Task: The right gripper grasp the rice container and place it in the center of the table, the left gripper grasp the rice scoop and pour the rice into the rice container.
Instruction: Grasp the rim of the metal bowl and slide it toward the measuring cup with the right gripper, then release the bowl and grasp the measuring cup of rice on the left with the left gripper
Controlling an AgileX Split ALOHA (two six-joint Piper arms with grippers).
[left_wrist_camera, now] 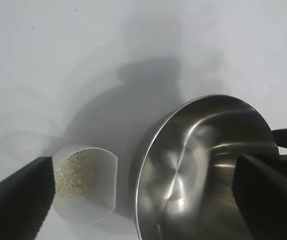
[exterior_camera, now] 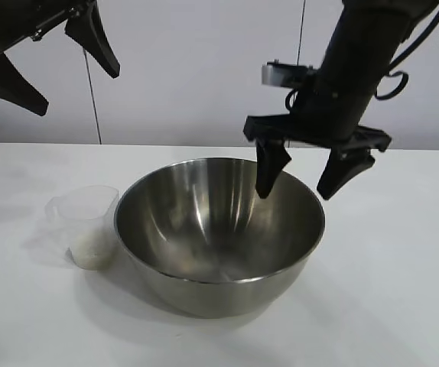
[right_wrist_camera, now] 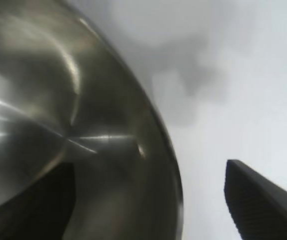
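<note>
The rice container (exterior_camera: 219,229), a big shiny steel bowl, stands on the white table (exterior_camera: 388,290) near its middle. My right gripper (exterior_camera: 304,180) is open and straddles the bowl's far right rim, one finger inside the bowl and one outside, neither pressing on it. The bowl fills much of the right wrist view (right_wrist_camera: 58,110). The rice scoop (exterior_camera: 88,226), a clear plastic cup holding rice (exterior_camera: 91,254), stands just left of the bowl. My left gripper (exterior_camera: 59,73) is open, high at the upper left. Its wrist view shows the scoop (left_wrist_camera: 86,185) and the bowl (left_wrist_camera: 198,170) below.
A plain white wall stands behind the table. Bare tabletop (exterior_camera: 36,321) lies in front of and beside the bowl and scoop.
</note>
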